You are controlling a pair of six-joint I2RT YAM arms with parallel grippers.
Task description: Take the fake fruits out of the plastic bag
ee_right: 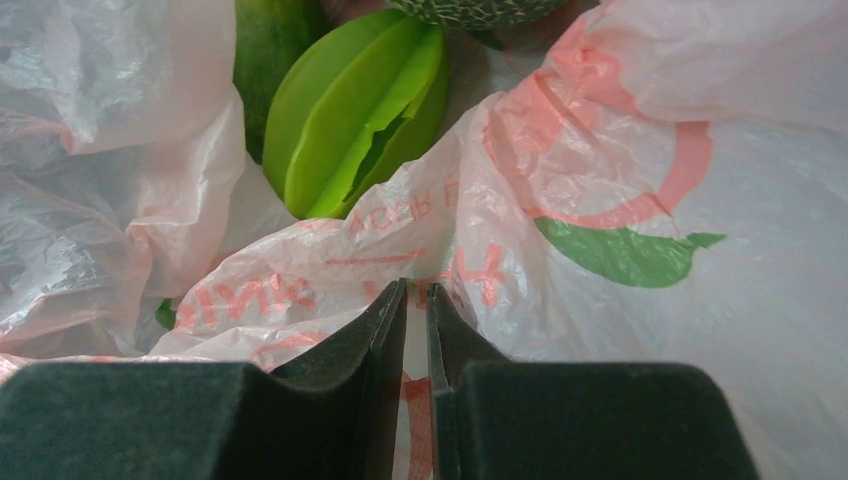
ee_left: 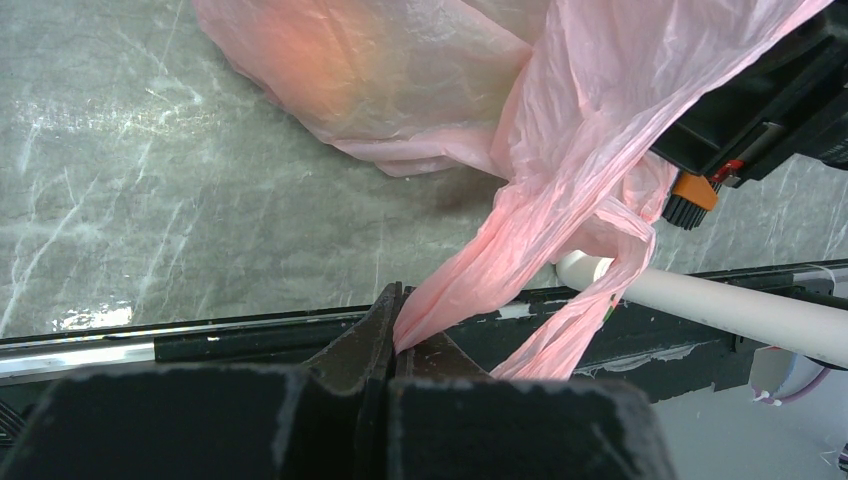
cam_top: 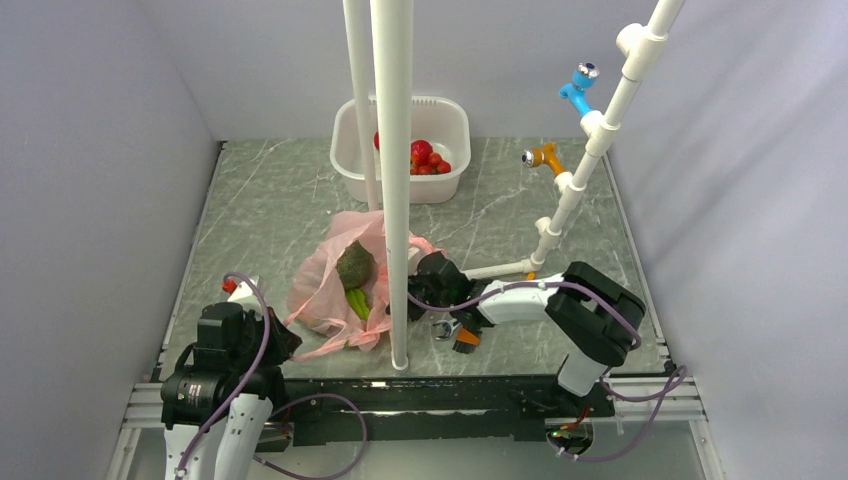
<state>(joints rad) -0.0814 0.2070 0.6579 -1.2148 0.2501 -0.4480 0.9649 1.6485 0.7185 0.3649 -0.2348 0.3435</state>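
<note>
Pinching a twisted loop handle of the plastic bag (ee_left: pixel 420 90), the left gripper (ee_left: pixel 394 308) has its jaws pressed together on the pink film. It is at the bag's near left corner, by the front edge of the table (cam_top: pixel 260 200). The bag lies crumpled with its mouth open upward. Showing through the mouth are a dull green ball (cam_top: pixel 355 268) and, on its near side and touching it, a long green fruit (cam_top: pixel 357 302) with ridges (the right wrist view shows it close up, next to a darker green shape too cut off to name). Something orange-red shows through the thin film; whatever else is in the bag is hidden by the folds.

The right gripper (ee_right: pixel 416 292) is at the bag's right side, its tips against printed film just short of the long green fruit. Its jaws stand almost together with a thin slit between them. Film shows in the slit, but I cannot tell whether it is caught. From above, a white pole (cam_top: pixel 392 180) crosses in front of the bag's right edge and hides those fingertips.

Beyond the bag and only a narrow gap from it, a white tub (cam_top: pixel 440 187) holds red fruits (cam_top: pixel 428 158), partly hidden by the same pole. Just right of the bag, beside the right gripper, lies an orange-handled tool (cam_top: pixel 463 338), half covered by the arm.
</note>
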